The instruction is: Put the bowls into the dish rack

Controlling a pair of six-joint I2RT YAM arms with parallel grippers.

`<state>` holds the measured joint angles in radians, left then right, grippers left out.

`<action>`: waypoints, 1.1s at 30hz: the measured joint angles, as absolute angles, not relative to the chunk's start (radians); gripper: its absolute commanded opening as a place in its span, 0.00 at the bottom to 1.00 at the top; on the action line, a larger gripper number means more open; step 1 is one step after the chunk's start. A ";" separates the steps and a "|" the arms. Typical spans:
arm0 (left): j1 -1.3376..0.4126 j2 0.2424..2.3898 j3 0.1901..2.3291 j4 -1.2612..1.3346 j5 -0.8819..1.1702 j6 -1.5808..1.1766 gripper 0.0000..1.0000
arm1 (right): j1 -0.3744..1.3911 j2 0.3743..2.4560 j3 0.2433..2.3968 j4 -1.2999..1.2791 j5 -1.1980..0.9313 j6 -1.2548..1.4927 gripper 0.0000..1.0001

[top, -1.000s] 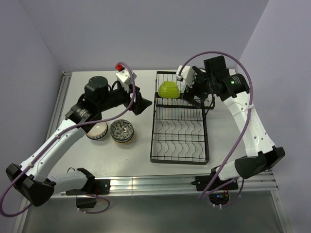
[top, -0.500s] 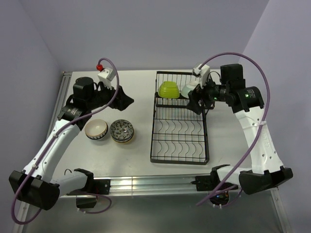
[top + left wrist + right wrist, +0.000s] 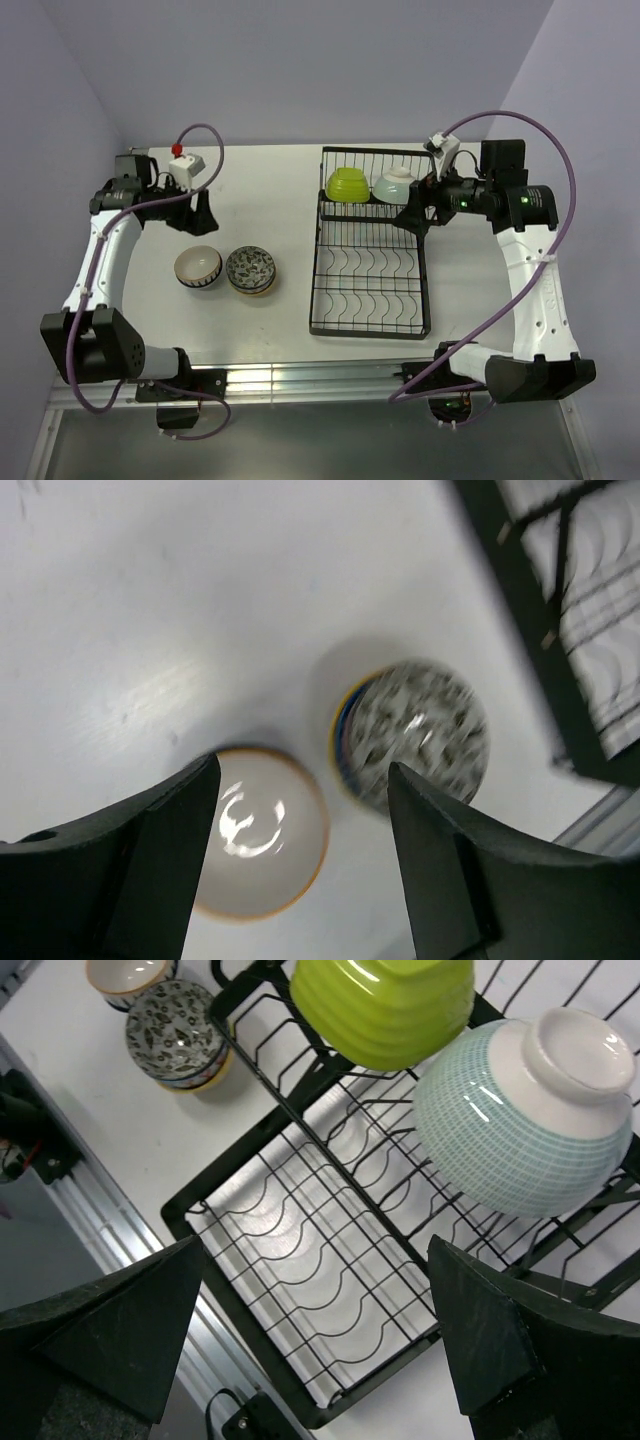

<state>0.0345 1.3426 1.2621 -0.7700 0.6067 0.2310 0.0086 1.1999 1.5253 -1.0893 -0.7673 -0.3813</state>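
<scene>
Both tools stand apart and empty; the left tool hangs near the cream bowl and patterned bowl, side by side on the table left of centre, so we judge a pinch on one could shove the other. The right tool sits by the lime bowl and mint bowl in the dish rack's upper end and could nudge them; blur smears the left wrist view.

Top camera high, overlooks whole table. Wrist cameras look down, closer; all share patterned bowl.
</scene>
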 measured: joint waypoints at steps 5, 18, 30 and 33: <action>0.188 1.379 1.267 -1.023 0.618 0.612 0.73 | 0.019 1.180 1.518 -1.091 -0.805 -0.355 1.00; 0.244 1.279 1.049 -1.110 0.665 1.048 0.73 | 0.181 1.084 1.404 -1.019 -0.717 -0.232 1.00; 0.110 1.286 0.965 -1.008 0.586 1.084 0.63 | 0.181 1.071 1.390 -1.002 -0.668 -0.224 1.00; 0.096 1.309 0.957 -0.987 0.569 1.081 0.60 | 0.181 1.062 1.387 -1.002 -0.661 -0.224 1.00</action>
